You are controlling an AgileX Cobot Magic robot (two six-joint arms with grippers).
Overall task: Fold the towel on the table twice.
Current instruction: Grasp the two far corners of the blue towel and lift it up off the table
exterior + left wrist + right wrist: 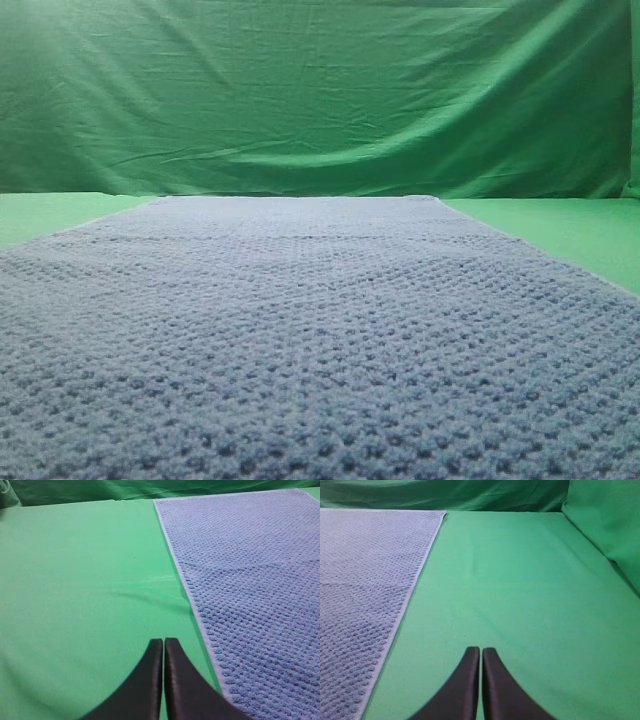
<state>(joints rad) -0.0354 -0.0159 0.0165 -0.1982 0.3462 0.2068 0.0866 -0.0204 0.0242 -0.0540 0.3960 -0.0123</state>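
Note:
The blue-grey waffle-weave towel (320,330) lies flat and unfolded across the green table (560,225), filling most of the exterior high view. Neither gripper shows in that view. In the left wrist view my left gripper (164,641) is shut with nothing in it, hovering over bare green cloth just left of the towel's left edge (250,590). In the right wrist view my right gripper (480,650) is shut and holds nothing, over bare table (520,580) to the right of the towel's right edge (365,580).
A wrinkled green backdrop sheet (320,90) hangs upright behind the table. It also rises at the right side (610,520) in the right wrist view. Bare green table (80,580) stretches left of the towel.

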